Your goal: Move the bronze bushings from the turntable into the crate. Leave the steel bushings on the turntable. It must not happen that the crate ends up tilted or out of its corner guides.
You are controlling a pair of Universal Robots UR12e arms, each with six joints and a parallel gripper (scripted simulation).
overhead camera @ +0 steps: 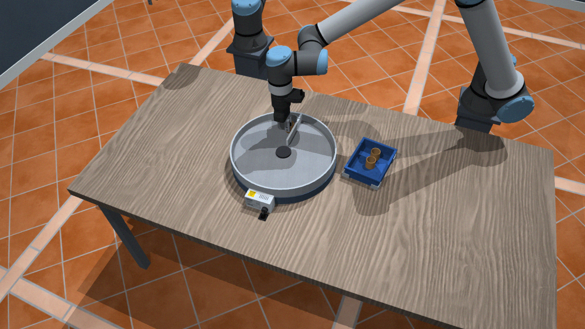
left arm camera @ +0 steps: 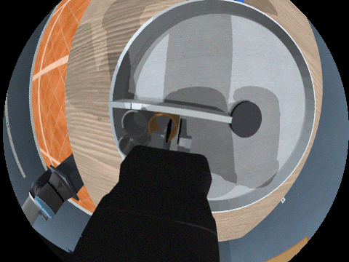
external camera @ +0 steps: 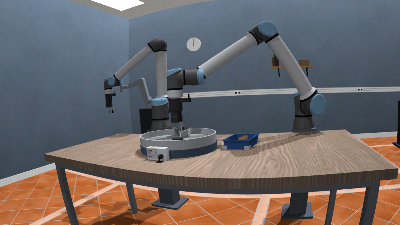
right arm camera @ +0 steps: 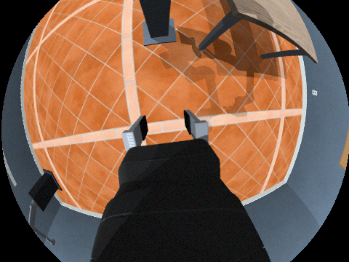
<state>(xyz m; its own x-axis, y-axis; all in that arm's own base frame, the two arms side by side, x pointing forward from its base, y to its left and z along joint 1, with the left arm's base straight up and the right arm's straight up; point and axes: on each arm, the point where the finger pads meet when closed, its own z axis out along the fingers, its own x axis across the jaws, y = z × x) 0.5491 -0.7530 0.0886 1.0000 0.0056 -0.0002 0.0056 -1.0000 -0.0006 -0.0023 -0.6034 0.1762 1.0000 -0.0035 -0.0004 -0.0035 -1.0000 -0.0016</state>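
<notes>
Straddling wall of bronze bushing (overhead camera: pixel 292 125) (external camera: pixel 184 129) (left arm camera: pixel 150 126), seemingly: left gripper (overhead camera: pixel 289 127) (external camera: pixel 181 129) (left arm camera: pixel 174 130), slightly open.

Wood-grained table (overhead camera: pixel 409 245) (external camera: pixel 251 167) on dark metal legs
Directly on its top stand the round, grey-walled turntable (overhead camera: pixel 282 191) (external camera: pixel 178 145) (left arm camera: pixel 310 91) with a dark blue base, a white box (overhead camera: pixel 259 200) (external camera: pixel 157 153) just beside its rim, and, apart from both, the blue crate (overhead camera: pixel 363 178) (external camera: pixel 237 144), level between pale corner guides (overhead camera: pixel 374 186) (external camera: pixel 247 147); the far guides are mostly hidden, though one seems to show.
</notes>
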